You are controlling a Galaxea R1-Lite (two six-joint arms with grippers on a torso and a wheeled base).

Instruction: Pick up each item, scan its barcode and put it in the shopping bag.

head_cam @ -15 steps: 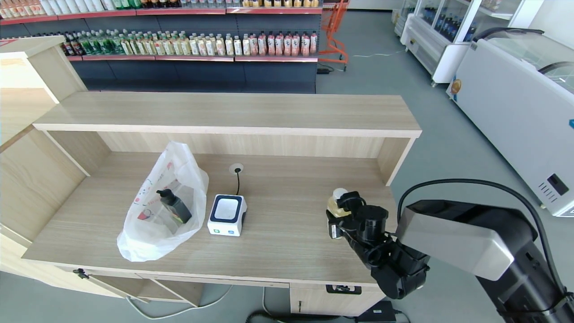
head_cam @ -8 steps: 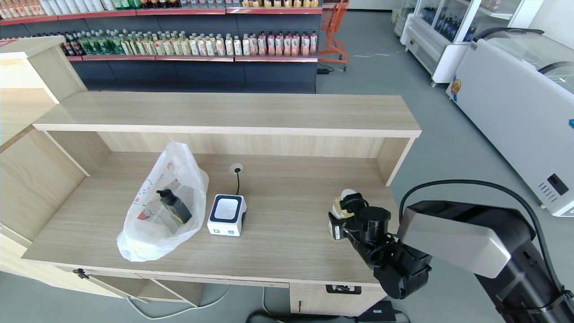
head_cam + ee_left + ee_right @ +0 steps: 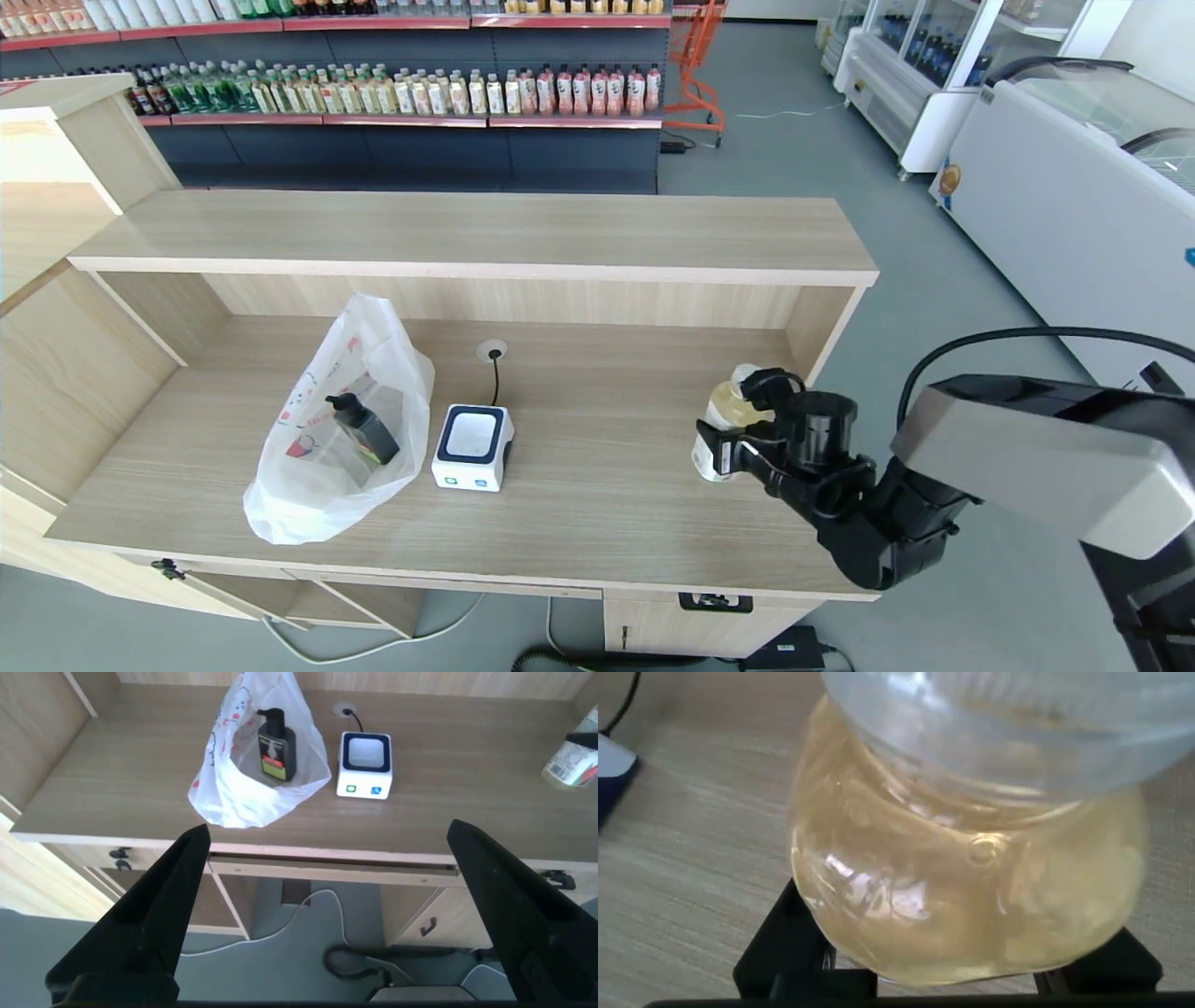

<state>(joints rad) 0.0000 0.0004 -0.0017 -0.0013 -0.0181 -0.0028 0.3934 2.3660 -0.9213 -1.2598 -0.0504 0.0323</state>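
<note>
A clear bottle of yellowish liquid with a white label is tilted over the right end of the wooden counter, and my right gripper is shut on it. Up close, the bottle sits between the black fingers. The white shopping bag stands at the left with a black pump bottle inside. Next to the bag on its right is the white barcode scanner. My left gripper hangs open in front of the counter, above its top, facing the bag and scanner.
A raised wooden ledge runs along the back of the counter, with side walls at both ends. The scanner's cable goes to a hole at the back. Bare counter lies between the scanner and the held bottle. Store shelves and freezers stand beyond.
My right arm has raised the yellowish bottle and carried it a little right and back. The bag, scanner and pump bottle have stayed put.
</note>
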